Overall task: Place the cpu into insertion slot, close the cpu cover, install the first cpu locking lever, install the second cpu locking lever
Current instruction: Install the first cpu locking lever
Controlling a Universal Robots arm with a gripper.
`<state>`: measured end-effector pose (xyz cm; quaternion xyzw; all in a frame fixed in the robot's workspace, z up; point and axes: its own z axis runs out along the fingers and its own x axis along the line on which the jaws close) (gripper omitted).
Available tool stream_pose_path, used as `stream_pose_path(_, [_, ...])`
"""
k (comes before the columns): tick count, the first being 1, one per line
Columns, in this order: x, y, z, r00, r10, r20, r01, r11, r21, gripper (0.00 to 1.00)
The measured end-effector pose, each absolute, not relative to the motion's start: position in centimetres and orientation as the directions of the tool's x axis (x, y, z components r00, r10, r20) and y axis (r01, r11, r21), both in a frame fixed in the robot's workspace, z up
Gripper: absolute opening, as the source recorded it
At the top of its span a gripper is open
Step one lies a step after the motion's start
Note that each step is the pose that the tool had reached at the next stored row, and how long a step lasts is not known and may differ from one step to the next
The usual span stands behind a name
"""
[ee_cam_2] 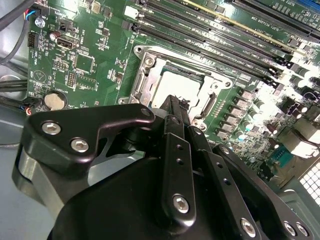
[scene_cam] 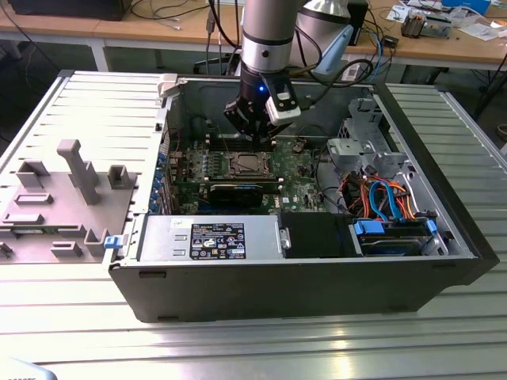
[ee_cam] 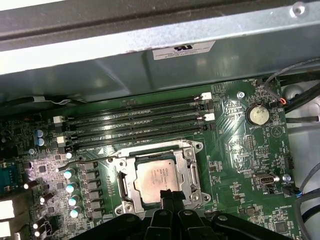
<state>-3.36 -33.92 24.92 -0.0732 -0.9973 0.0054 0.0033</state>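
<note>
In the first wrist view the hand (ee_cam: pixel 170 195) had its fingers drawn narrowly together with nothing between them, tips down at the near edge of the insertion slot (ee_cam: pixel 122 162). The cpu (ee_cam: pixel 159 180) lay flat in that slot just beyond the tips. It was framed by the cpu cover (ee_cam: pixel 194 172), which looked lowered over it. The memory slots (ee_cam: pixel 135 122) ran crosswise farther beyond.

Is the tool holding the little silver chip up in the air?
No, in the first wrist view the cpu lies flat in the insertion slot, with the tool at its edge.
</note>
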Motion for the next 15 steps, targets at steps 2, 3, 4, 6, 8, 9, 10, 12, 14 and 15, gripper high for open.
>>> stream_pose_path(2, [-3.36,-33.92,24.92,-0.990,0.142,0.006,0.142,0.990,-0.011,0.11])
stream_pose_path(3, [-3.36,-33.92,24.92,-0.990,0.141,0.006,0.141,0.990,-0.011,0.11])
stream_pose_path(4, [-3.36,-33.92,24.92,-0.990,0.138,0.006,0.138,0.990,-0.011,0.11])
stream_pose_path(6, [-3.36,-33.92,24.92,-0.991,0.134,0.006,0.134,0.991,-0.011,0.11])
stream_pose_path(8, [-3.36,-33.92,24.92,-0.992,0.130,0.006,0.130,0.991,-0.011,0.11])
stream_pose_path(9, [-3.36,-33.92,24.92,-0.992,0.127,0.006,0.127,0.992,-0.011,0.11])
stream_pose_path(10, [-3.36,-33.92,24.92,-0.992,0.126,0.006,0.126,0.992,-0.011,0.11])
stream_pose_path(12, [-3.36,-33.92,24.92,-0.992,0.122,0.006,0.122,0.992,-0.011,0.11])
stream_pose_path(14, [-3.36,-33.92,24.92,-0.993,0.119,0.006,0.119,0.993,-0.011,0.11])
stream_pose_path(15, [-3.36,-33.92,24.92,-0.993,0.117,0.006,0.117,0.993,-0.011,0.11])
